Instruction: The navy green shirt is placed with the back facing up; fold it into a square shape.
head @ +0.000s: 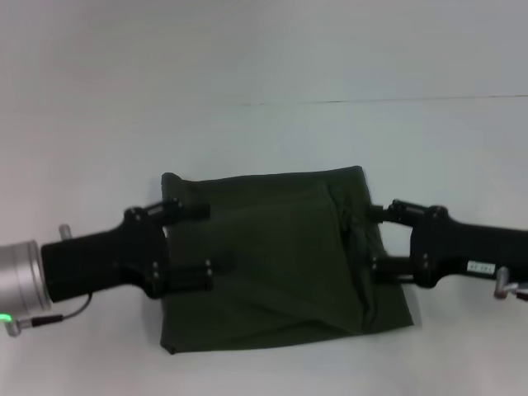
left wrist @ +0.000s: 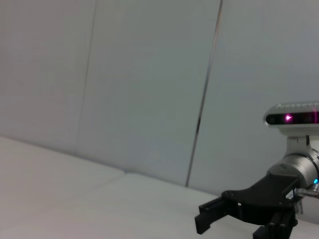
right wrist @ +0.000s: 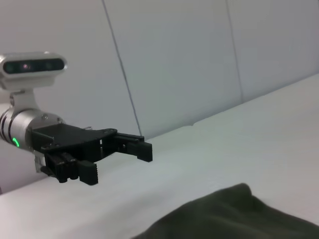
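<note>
The white table surface (head: pixel 264 66) is carrying the large, plain, dark olive-green soft cloth shirt (head: pixel 280 264), which is lying near the front centre of the work area between the two arms. The shirt is already sitting as a roughly rectangular bundle, with an upper layer lying over a lower one and a diagonal crease running along the side nearest the right arm; the lower edge is slanting and one lower corner is sticking out past the layer above.

Risks from this state, as a judgement:
- The layers are resting loosely. A gripper dragging across the cloth is likely to pull the upper layer off and undo the fold.
- The uneven lower edge is likely to carry over, giving a skewed shape rather than a square.
- If one finger passes under both layers and the other arm takes only one, the bundle is likely to twist.

The black left gripper (head: pixel 188 242) is reaching in from the robot's left at the shirt's left edge. Its two fingers are standing well apart, one over the upper left corner and one lower down over the cloth, and they are holding nothing. The black right gripper (head: pixel 379 240) is reaching in from the robot's right at the opposite edge, fingers likewise spread and gripping nothing. In the wrist views each gripper is appearing raised off the table, jaws apart.
</note>
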